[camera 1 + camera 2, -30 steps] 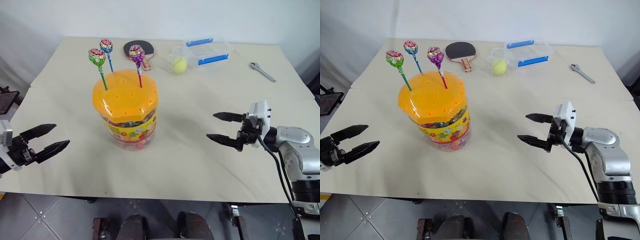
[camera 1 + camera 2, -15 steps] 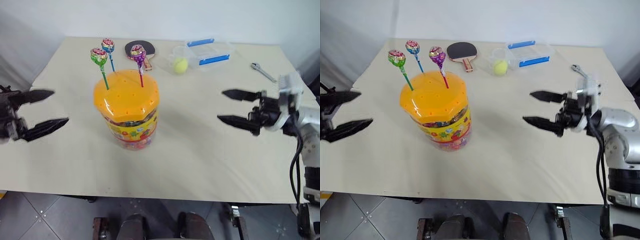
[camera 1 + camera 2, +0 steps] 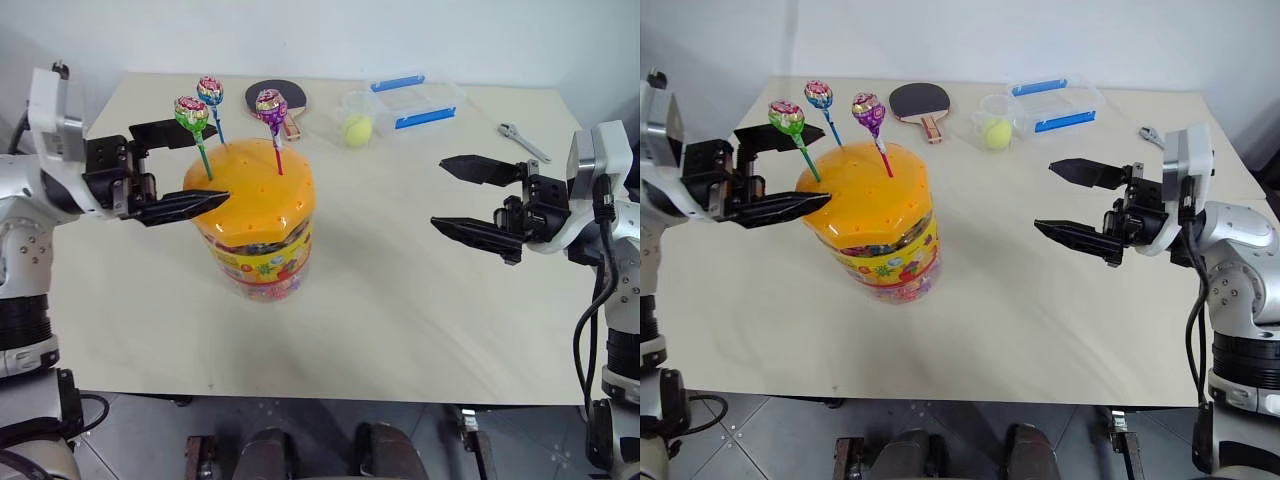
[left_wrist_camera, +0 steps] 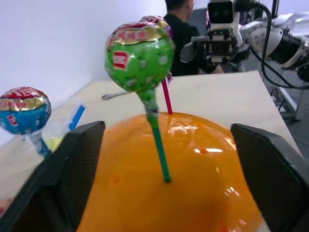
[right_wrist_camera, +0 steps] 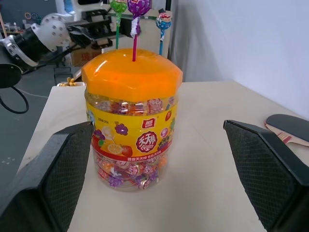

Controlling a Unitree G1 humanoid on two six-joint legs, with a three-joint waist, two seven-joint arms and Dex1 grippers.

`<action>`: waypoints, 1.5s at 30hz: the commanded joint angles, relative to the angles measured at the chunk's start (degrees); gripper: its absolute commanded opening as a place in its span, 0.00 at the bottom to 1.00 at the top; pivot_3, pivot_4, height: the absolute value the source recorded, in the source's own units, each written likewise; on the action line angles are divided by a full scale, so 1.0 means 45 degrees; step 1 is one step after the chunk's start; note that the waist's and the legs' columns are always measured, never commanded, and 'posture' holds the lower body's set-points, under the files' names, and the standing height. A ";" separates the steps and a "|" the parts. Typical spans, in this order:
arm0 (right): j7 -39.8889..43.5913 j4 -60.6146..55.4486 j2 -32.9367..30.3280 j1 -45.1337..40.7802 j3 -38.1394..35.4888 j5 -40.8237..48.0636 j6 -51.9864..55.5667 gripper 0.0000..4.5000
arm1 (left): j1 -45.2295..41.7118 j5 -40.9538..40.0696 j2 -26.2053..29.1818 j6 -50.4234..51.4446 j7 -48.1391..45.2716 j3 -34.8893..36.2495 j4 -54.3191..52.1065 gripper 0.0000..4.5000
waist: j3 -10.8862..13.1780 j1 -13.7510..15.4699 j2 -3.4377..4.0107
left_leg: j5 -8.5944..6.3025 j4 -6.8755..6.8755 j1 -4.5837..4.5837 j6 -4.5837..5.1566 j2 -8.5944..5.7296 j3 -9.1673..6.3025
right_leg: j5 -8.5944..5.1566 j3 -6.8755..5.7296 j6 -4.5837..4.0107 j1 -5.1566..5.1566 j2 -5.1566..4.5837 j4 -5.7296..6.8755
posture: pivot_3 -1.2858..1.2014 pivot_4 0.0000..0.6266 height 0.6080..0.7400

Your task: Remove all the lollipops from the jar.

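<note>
Left of table centre, jar (image 3: 252, 220) holds all three lollipops upright in its orange lid. Left gripper (image 3: 183, 168) jaws wide apart, straddling the green lollipop (image 3: 193, 115) stick, no contact. Right gripper (image 3: 463, 198) at 3 o'clock, wide apart, empty. Versus a second ago: left came up from 8 o'clock to the lid; right rose slightly.

Paddle (image 3: 278, 98), ball (image 3: 358, 130), box (image 3: 415, 101), wrench (image 3: 524, 142)

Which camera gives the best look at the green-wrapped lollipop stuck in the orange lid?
The left wrist view: the green-wrapped lollipop stands close, its stick entering the orange lid between the open left gripper fingers. The eye views show it small; the right wrist view shows it cut off at the top edge.
</note>
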 commanded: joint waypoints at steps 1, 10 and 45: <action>-0.0347 -0.0731 -0.0086 0.0342 -0.0691 0.0327 -0.0149 1.00 | -0.0602 0.0084 -0.0083 -0.0129 -0.0358 -0.0031 0.0312 0.73 | 0.0001 -0.0001 -0.0003 | 0.0000 0.0000 -0.0001 0.0000 0.0000 0.0000 | 0.0000 0.0000 0.0000 0.0000 0.0000 0.0000 | 0.52 0.24 1.00; -0.0746 -0.1224 -0.0150 0.0905 -0.1042 0.0466 -0.0153 1.00 | -0.1273 0.0055 -0.0352 0.0009 -0.0980 -0.0177 0.0538 0.11 | 0.0005 0.0015 -0.0008 | 0.0000 0.0011 -0.0004 0.0000 0.0000 -0.0005 | 0.0000 0.0001 0.0000 0.0000 -0.0001 0.0001 | 0.52 0.24 1.00; 0.1654 0.0363 -0.0808 -0.0467 0.0006 0.0401 0.0172 1.00 | 0.2281 0.2632 0.4856 1.0279 0.8452 0.2029 -0.0528 0.01 | 0.0036 0.0032 -0.0061 | 0.0000 0.0011 -0.0005 0.0000 0.0005 -0.0015 | 0.0000 0.0013 0.0000 -0.0004 -0.0002 0.0018 | 0.52 0.24 1.00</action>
